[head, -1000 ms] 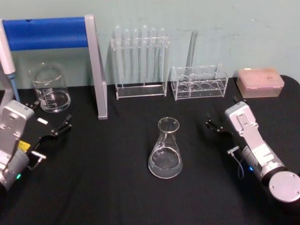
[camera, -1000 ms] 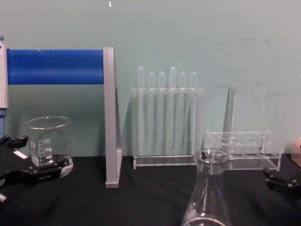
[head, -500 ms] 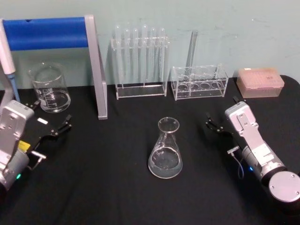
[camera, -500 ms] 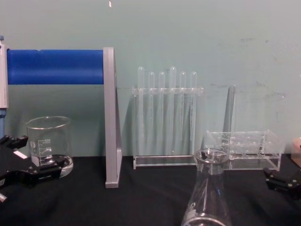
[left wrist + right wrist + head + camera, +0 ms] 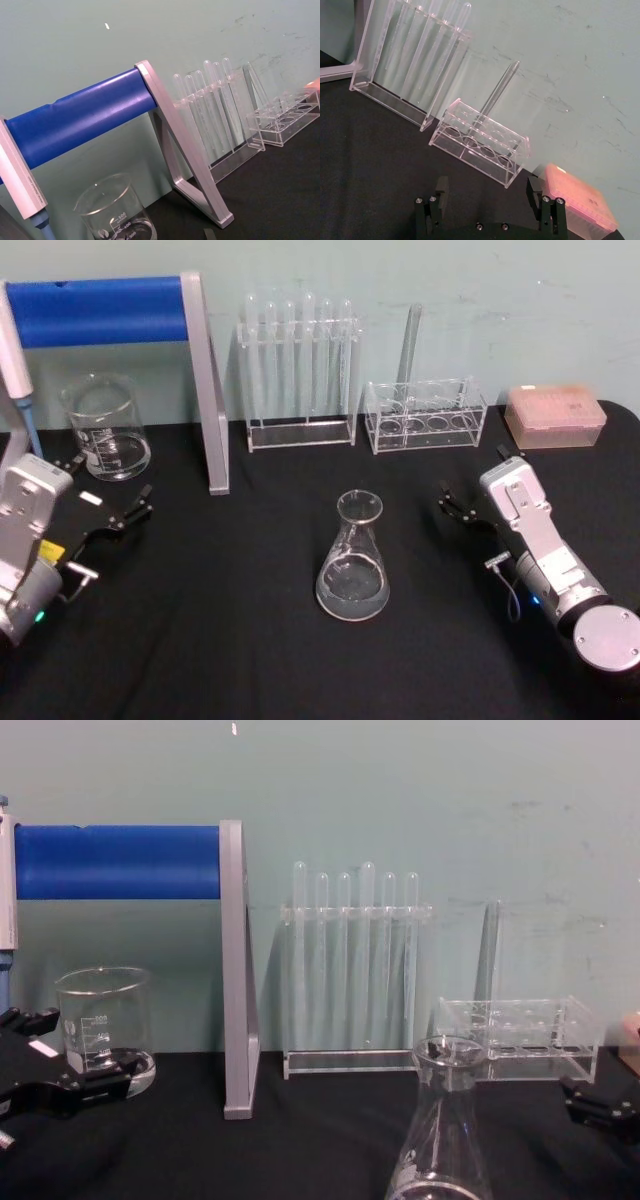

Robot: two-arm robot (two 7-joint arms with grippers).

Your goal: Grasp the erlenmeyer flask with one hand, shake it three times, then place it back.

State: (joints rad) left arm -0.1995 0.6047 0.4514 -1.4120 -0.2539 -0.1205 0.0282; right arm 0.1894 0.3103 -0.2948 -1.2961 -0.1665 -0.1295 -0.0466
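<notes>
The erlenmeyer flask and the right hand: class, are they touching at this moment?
Apart. The head view shows bare black table between the erlenmeyer flask and the right hand, which sits open off to its side.

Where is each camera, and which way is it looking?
Head: high up, looking down at the flask, left gripper and right gripper.
Chest: low, looking across the table at the flask.
Left wrist: facing the beaker and blue bar.
Right wrist: facing the racks, its fingers open.
All share the tube rack.

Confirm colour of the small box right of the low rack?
Pale pink box; clearest in the head view.
</notes>
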